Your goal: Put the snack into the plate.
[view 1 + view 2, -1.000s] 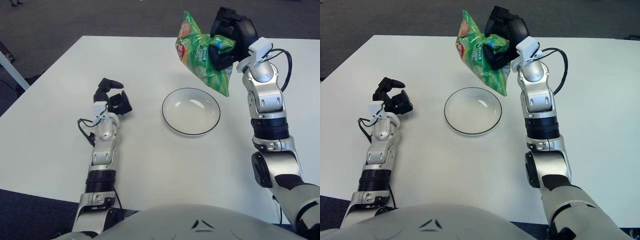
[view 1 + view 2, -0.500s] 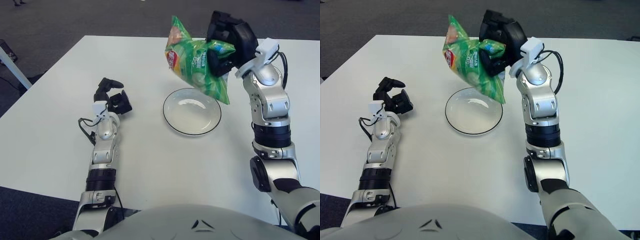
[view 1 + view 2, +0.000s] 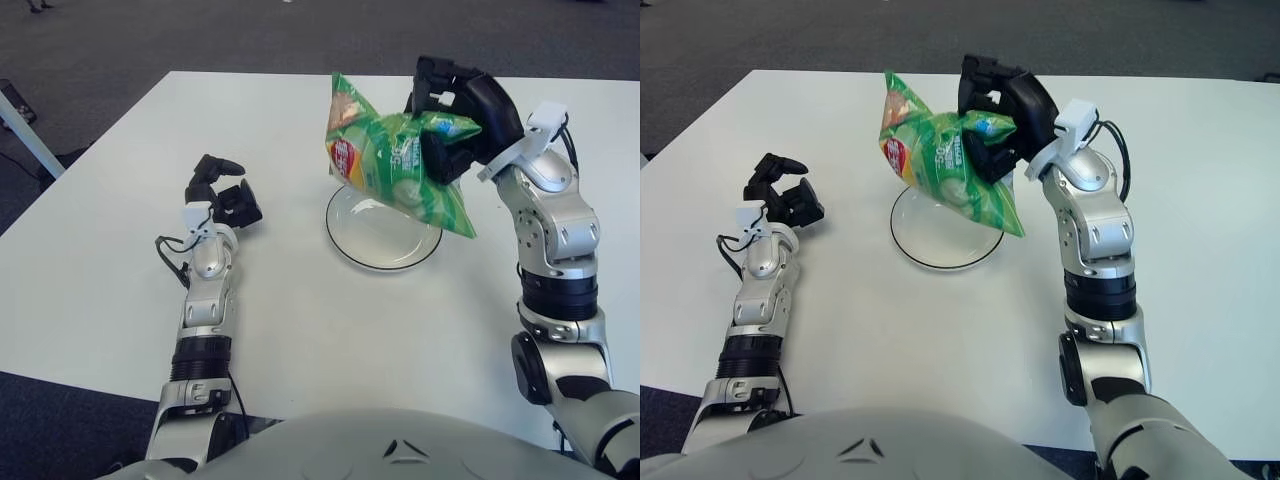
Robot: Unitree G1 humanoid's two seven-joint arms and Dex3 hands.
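green snack (image 3: 395,170) slanting down-right over plate (image 3: 385,239)

Setting: an office or robot test room, by the look of it. Evidence: one large plain white table (image 3: 100,300) with squared edges, standing on dark grey, short-pile commercial carpet (image 3: 90,50) that runs wall to wall in view. A slanted white table leg or frame (image 3: 25,140) shows at the far left, beside the table. A humanoid robot's grey torso (image 3: 400,450) stands against the table's near edge. No household or kitchen fittings are among the things in sight.
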